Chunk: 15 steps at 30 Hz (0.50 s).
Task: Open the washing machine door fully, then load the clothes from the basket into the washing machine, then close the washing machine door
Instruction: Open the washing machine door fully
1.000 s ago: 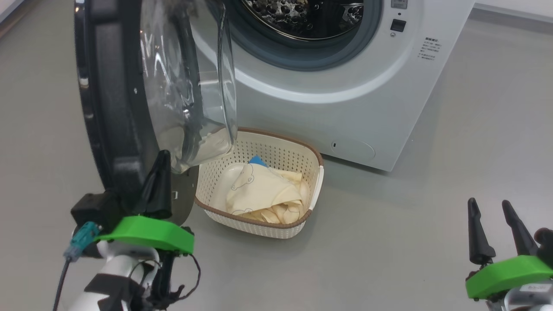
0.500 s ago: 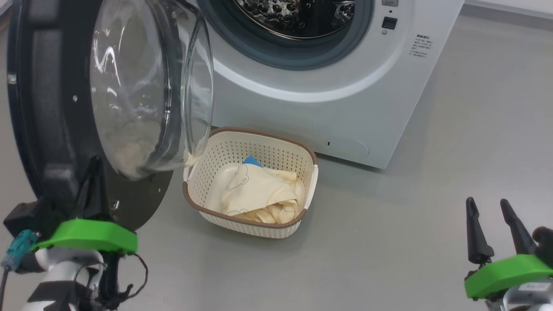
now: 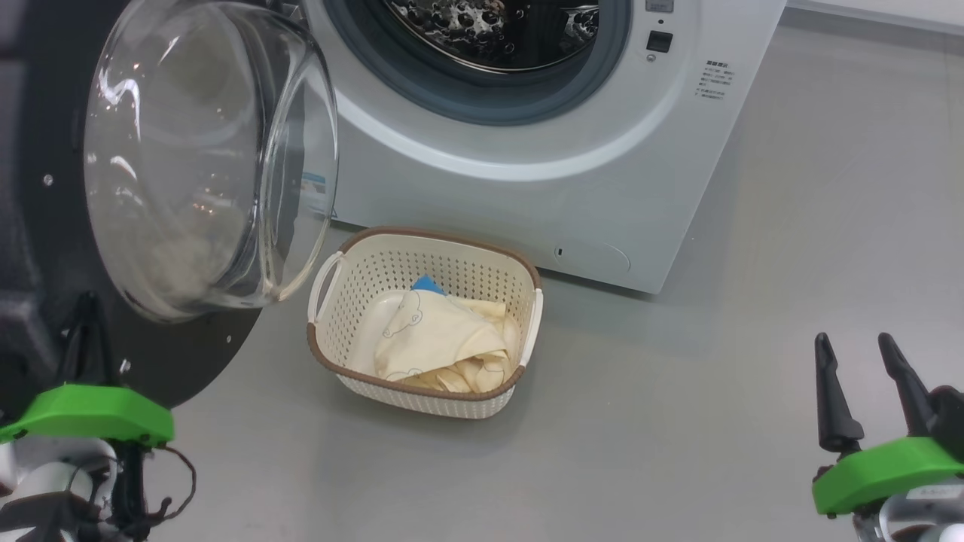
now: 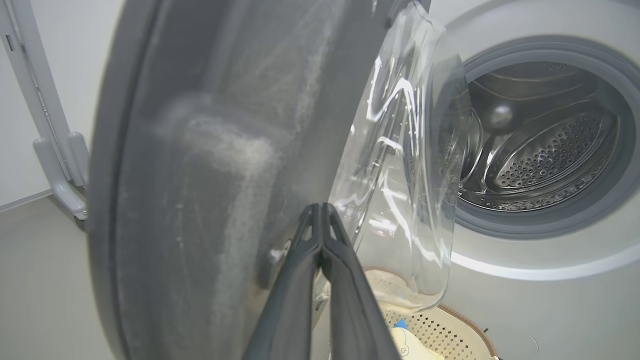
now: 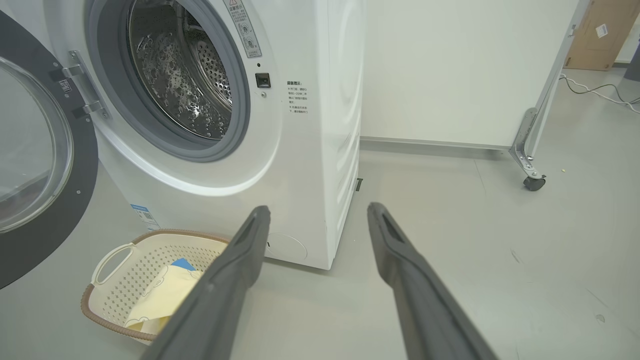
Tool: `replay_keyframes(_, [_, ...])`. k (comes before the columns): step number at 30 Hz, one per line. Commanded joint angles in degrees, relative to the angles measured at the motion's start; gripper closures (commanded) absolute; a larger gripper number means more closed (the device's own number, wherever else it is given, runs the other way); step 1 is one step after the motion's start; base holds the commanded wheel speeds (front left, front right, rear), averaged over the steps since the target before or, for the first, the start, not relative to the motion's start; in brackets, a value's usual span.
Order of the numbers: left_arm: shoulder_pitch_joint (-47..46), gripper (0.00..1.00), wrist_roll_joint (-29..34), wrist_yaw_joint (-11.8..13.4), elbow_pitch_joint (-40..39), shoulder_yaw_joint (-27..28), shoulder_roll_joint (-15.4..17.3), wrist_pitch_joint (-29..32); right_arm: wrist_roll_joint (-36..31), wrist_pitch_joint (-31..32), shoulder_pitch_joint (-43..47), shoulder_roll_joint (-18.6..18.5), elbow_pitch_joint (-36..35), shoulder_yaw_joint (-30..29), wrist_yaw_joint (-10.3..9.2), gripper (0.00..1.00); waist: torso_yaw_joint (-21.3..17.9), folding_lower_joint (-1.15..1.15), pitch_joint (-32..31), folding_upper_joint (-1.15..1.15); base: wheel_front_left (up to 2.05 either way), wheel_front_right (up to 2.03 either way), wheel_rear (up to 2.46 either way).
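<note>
One big white front-loading washing machine (image 3: 527,188) stands on the grey floor (image 3: 678,421), its single round door (image 3: 188,354) with a wide black rim swung out to the left and its bulging clear glass bowl (image 3: 203,158) facing the camera. One small cream perforated plastic basket (image 3: 422,403) with a brown braided rim sits on the floor just before the washer's lower front edge, beside the door's bottom edge. It has two white loop handles, one at each short end. It holds a heap of soft cream-yellow clothes (image 3: 437,339) with thin blue bear outlines and one bright blue patch (image 3: 428,284); I cannot count the garments. The perforated steel drum (image 3: 489,30) inside the grey rubber gasket (image 3: 482,105) looks bare as far as the views reach. There are two grippers. The left gripper (image 3: 84,331) at the floor's lower left has its dark fingers pressed together, and the left wrist view puts their tips (image 4: 321,206) against the door's dull inner rim. The right gripper (image 3: 852,342) hangs over the floor's lower right with fingers wide apart around nothing. The right wrist view adds two metal hinge brackets (image 5: 85,85), a blue label sticker (image 5: 142,212) and a castor (image 5: 534,182).
</note>
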Motion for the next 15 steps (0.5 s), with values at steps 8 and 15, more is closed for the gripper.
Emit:
replay_keyframes(8, [-3.61,1.0,-1.4,14.12,2.4,5.71,5.49,0.16,-0.76,0.61,-0.95,-0.96,-3.83,1.35,-0.01,0.0,-0.56,0.0,0.25,0.0,0.0,0.0,0.0])
replay_keyframes(15, [-4.81,1.0,-2.85,13.92,5.42,8.57,7.52,0.19,-0.72,0.78,-1.07,-0.96,-4.15,1.3,-0.01,0.0,-0.82,0.0,0.72,0.0,0.0,0.0,0.0])
